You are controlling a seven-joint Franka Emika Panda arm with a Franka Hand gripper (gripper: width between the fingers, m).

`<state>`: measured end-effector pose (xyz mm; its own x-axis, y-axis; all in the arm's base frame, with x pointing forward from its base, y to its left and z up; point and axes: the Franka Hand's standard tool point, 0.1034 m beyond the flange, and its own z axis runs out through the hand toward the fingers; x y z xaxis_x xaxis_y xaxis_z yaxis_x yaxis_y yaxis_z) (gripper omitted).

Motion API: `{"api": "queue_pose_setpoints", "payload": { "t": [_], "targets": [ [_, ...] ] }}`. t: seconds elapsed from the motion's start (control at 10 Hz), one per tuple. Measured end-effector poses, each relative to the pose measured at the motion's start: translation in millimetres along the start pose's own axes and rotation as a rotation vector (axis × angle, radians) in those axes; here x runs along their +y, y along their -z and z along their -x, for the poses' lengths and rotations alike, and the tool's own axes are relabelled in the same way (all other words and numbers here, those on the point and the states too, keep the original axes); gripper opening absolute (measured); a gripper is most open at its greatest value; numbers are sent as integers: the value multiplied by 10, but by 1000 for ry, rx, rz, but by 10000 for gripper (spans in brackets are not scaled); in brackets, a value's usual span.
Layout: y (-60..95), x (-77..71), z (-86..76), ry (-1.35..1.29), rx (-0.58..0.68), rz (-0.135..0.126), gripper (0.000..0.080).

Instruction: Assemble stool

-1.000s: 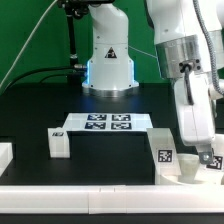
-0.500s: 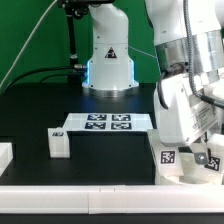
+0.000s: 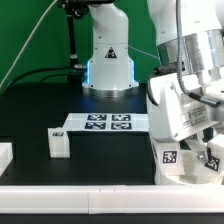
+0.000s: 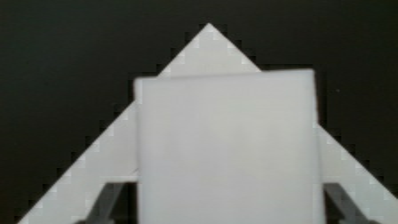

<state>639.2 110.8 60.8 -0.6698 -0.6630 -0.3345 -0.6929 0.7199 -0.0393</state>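
My gripper (image 3: 206, 160) is low over the table at the exterior view's right, tilted. In the wrist view the gripper (image 4: 226, 208) is shut on a white block leg (image 4: 226, 130), with a dark finger (image 4: 114, 203) pressed to each side of it. A white pointed corner (image 4: 206, 45) shows behind the leg. In the exterior view, white tagged stool parts (image 3: 168, 156) sit under the hand, which hides most of them, so I cannot tell seat from leg. A second white leg (image 3: 58, 143) with a tag stands on the table at the left.
The marker board (image 3: 105, 122) lies at the table's middle back. The robot base (image 3: 108, 60) stands behind it. A white block (image 3: 5, 155) sits at the far left edge. A white border rail (image 3: 90, 190) runs along the front.
The arm's wrist has turned and tilted over the tagged parts. The second tag at the lower right has turned.
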Motion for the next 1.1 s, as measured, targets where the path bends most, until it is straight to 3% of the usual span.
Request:
{"api": "queue_pose_setpoints", "payload": {
  "t": [0.1, 0.3, 0.4, 0.5, 0.6, 0.8, 0.9, 1.1],
  "targets": [
    [-3, 4, -1, 25, 0, 1, 338],
    [-4, 8, 0, 41, 0, 2, 572],
    [21, 1, 10, 121, -3, 6, 572],
    [82, -20, 44, 227, -12, 6, 633],
    [143, -38, 69, 347, -21, 12, 645],
    [235, 1, 136, 613, -32, 70, 649],
    [217, -29, 118, 656, -28, 55, 649],
    [212, -34, 106, 798, -25, 54, 649]
  ]
}}
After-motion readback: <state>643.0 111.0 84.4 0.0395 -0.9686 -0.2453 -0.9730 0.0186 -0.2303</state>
